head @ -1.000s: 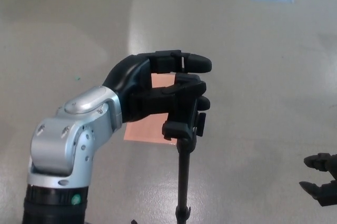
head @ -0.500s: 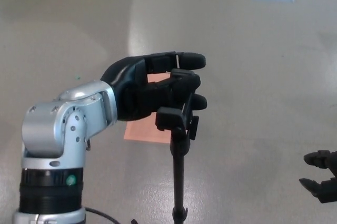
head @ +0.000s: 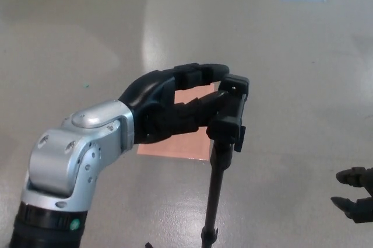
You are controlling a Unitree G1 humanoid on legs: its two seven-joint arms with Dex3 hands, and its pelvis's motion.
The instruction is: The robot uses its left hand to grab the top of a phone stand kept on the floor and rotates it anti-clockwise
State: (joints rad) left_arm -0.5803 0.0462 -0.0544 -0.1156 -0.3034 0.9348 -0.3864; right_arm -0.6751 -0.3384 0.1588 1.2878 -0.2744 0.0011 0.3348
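one hand does the work here: the left hand (head: 175, 105) reaches in from the left with its fingers (head: 201, 73) curled over the clamp head of the phone stand (head: 228, 111), which rises on a thin pole from the grey floor (head: 291, 55) — gripped at the top. the right hand (head: 355, 194) sits low at the right edge, fingers parted, holding nothing. the risk, i judge, is tipping — a sideways pull during the twist could topple the slender stand or let the head slip.
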